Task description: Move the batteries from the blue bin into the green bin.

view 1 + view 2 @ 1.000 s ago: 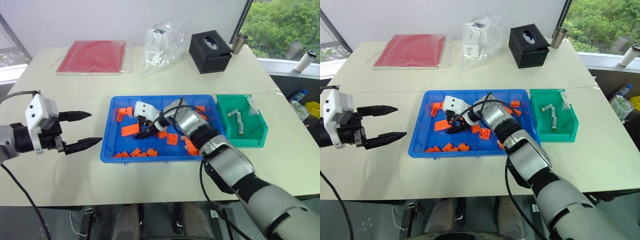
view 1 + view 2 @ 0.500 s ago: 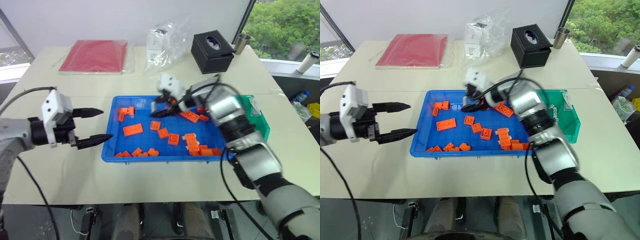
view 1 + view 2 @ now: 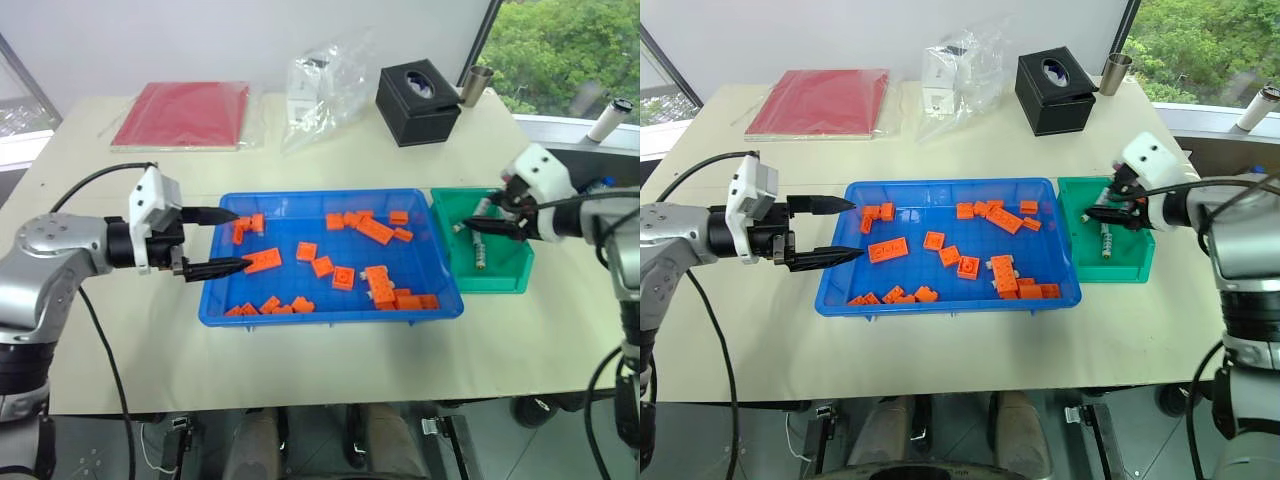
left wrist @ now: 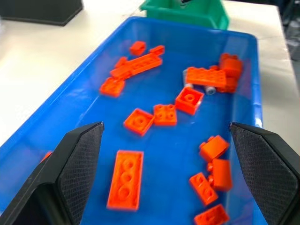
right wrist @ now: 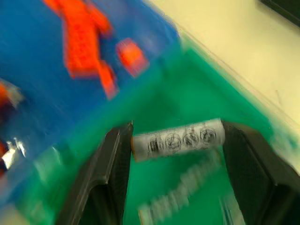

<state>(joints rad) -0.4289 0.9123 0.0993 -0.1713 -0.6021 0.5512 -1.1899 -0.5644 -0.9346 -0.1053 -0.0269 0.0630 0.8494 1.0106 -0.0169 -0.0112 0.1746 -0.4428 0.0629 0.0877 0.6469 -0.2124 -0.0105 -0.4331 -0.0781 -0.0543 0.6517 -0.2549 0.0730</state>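
The right pincer hangs over the green bin with a battery sitting between its fingers; they look spread, but I cannot tell if they pinch it or have let go. More batteries lie in the green bin; two peek out under bricks in the blue bin. The left pincer is spread wide and holds nothing. To do this well, drop low over the middle of the bin — not the rim.

Blue bin bright blue; green bin green; bricks orange; battery silvery-grey, black print.
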